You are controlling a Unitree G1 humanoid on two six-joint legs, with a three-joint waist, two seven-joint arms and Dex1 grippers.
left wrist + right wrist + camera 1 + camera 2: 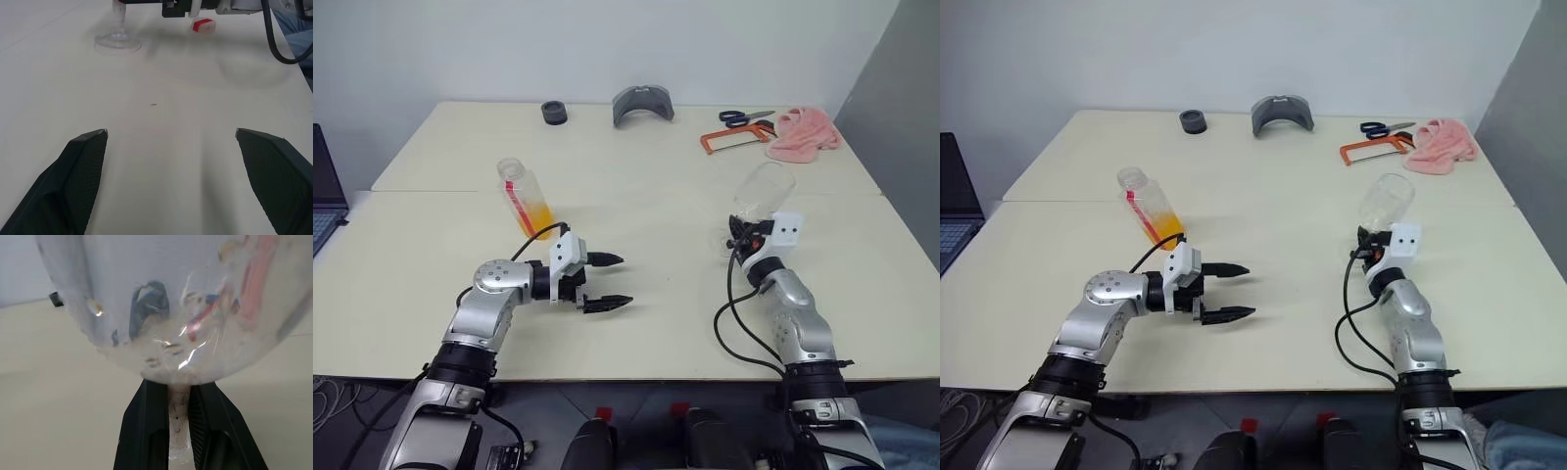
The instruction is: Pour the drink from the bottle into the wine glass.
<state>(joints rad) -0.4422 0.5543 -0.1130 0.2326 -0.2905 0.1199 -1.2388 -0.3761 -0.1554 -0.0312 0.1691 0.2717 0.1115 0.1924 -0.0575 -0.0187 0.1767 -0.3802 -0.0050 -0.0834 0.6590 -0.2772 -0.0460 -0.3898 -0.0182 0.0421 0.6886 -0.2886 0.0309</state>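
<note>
Evidently the right gripper (178,431) is clamping the wine glass (762,193) by its stem, steadying it. Left gripper (605,282) is hanging unclenched near the uncapped bottle (526,199), presumably readying a grab.

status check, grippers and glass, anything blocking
Left gripper open, empty. Right gripper shut on wine glass stem. Bottle uncapped behind left gripper; cap lies near glass foot. Path clear.

Pale beige table (636,323) filling frame centre, plain white wall (558,44) along top, grey panel (901,108) upper right
</note>
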